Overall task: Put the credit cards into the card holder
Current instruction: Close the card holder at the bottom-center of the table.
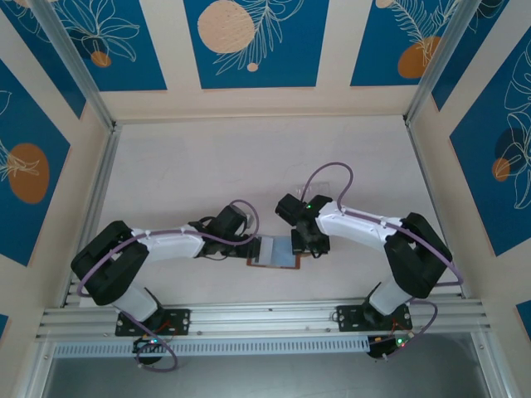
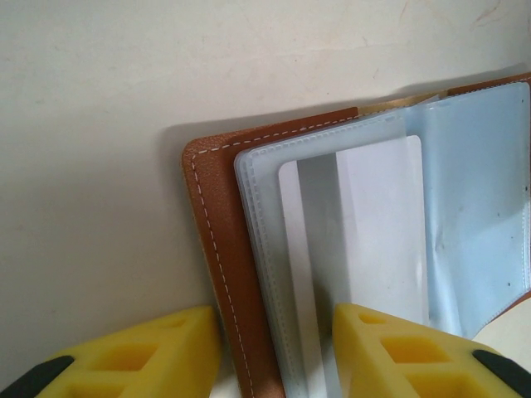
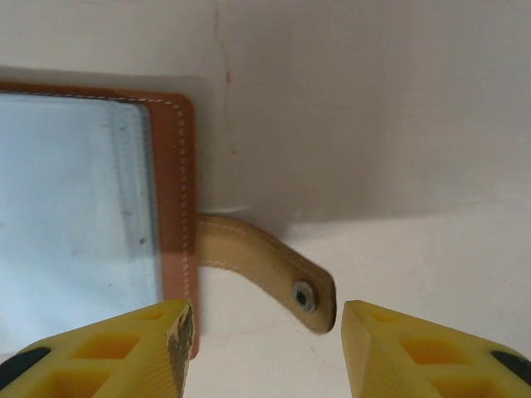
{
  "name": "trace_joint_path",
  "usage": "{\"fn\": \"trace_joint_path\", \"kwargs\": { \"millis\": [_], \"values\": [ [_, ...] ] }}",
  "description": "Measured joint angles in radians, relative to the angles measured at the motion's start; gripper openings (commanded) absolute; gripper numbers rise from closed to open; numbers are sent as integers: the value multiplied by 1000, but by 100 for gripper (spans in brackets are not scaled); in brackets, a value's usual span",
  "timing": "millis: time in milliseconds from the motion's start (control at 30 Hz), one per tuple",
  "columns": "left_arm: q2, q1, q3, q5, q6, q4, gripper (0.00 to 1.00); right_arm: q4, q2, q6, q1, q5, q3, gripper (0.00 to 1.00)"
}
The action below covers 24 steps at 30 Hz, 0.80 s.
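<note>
The card holder (image 1: 274, 251) lies open and flat on the table between both arms, its brown cover (image 2: 217, 215) edged with white stitching and its clear sleeves facing up. One pale grey credit card (image 2: 373, 224) sits inside a clear sleeve. My left gripper (image 2: 276, 319) is open and straddles the holder's left edge, one yellow finger by the table and the other over the sleeves. My right gripper (image 3: 265, 319) is open at the holder's right edge (image 3: 176, 182). The tan snap tab (image 3: 265, 265) curls between its fingers, touching neither.
Aluminium rails (image 1: 91, 199) and patterned walls close in the white table on three sides. A faint clear plastic tray (image 1: 319, 182) lies behind the right arm. Purple cables loop over both arms.
</note>
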<state>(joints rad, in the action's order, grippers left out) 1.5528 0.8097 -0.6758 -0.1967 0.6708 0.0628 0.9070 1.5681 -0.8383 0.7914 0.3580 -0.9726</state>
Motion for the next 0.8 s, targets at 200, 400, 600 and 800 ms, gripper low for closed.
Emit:
{"fn": "trace_joint_path", "kwargs": {
  "millis": [200,400,600,800],
  "values": [
    [-1,0,2,0,0,-3,42,-43,35,-6,-13,-11,34,39],
    [-1,7,1,15,-16,0,40,-103,18,-7,-31,-47,53,3],
    [9,12,-11,21,-23,6,40,-103,-92,1,-13,-56,2,0],
    [41,12,-40,18,-10,31,39,-149,-173,0,9,-139,-70,0]
  ]
}}
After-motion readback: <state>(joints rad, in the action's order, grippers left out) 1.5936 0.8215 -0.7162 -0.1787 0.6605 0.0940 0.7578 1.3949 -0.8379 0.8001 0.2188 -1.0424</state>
